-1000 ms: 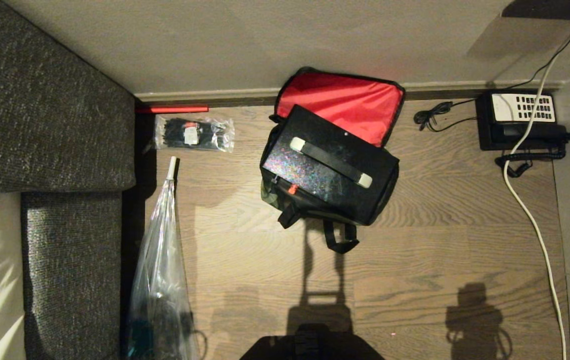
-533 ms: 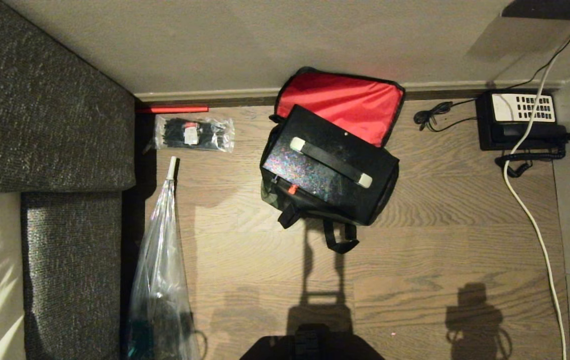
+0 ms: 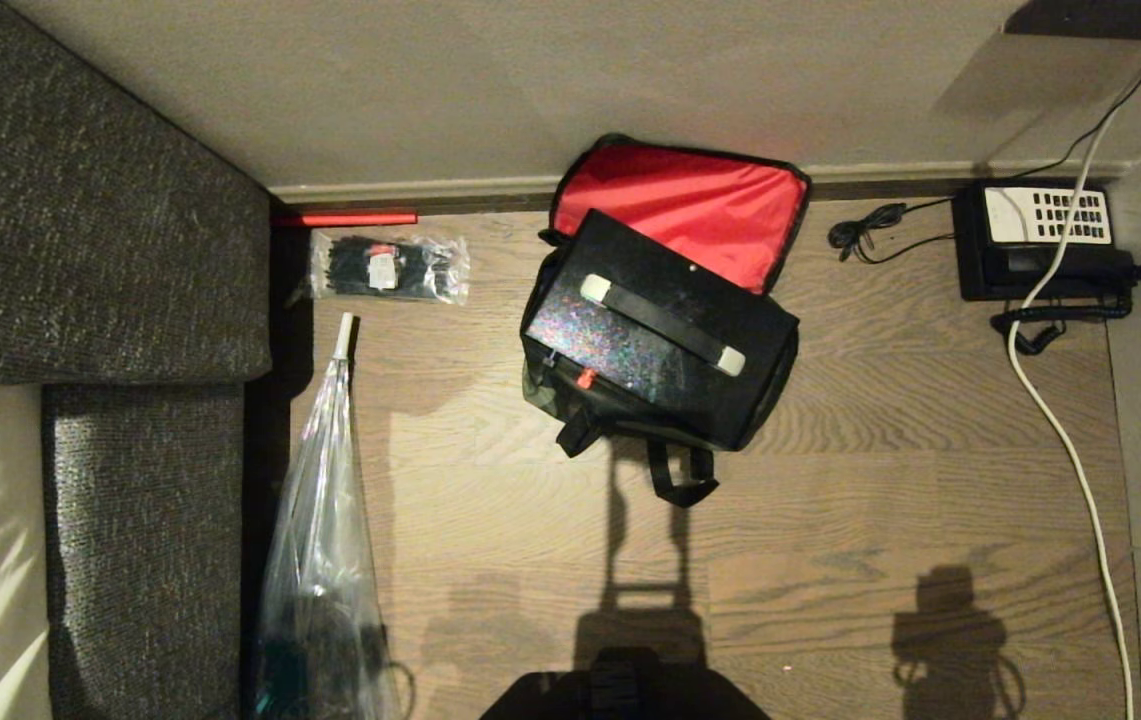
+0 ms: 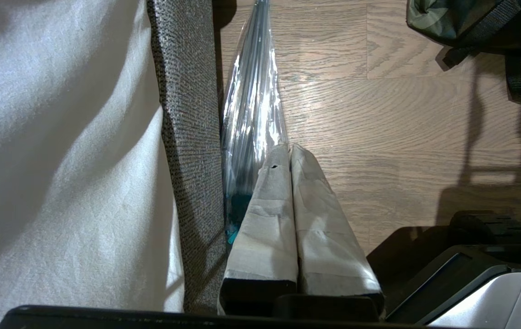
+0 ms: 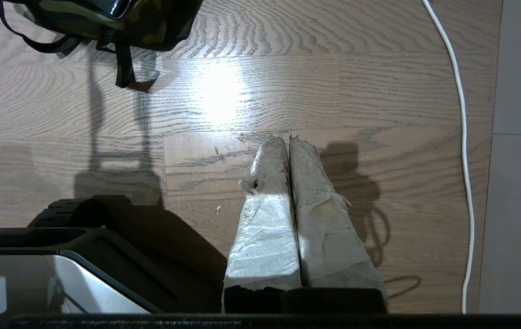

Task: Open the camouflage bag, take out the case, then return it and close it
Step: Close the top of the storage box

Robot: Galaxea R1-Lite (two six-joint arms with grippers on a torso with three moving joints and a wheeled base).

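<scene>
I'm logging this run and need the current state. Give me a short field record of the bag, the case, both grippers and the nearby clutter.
bag: camouflage bag on the wood floor by the wall, flap open, red lining showing
case: black case sitting in the bag's opening, handle up
left gripper: left gripper shut, empty, above the floor beside the sofa
right gripper: right gripper shut, empty, above bare floor
clutter: telephone, white cable, packet of cable ties, clear folded umbrella
</scene>
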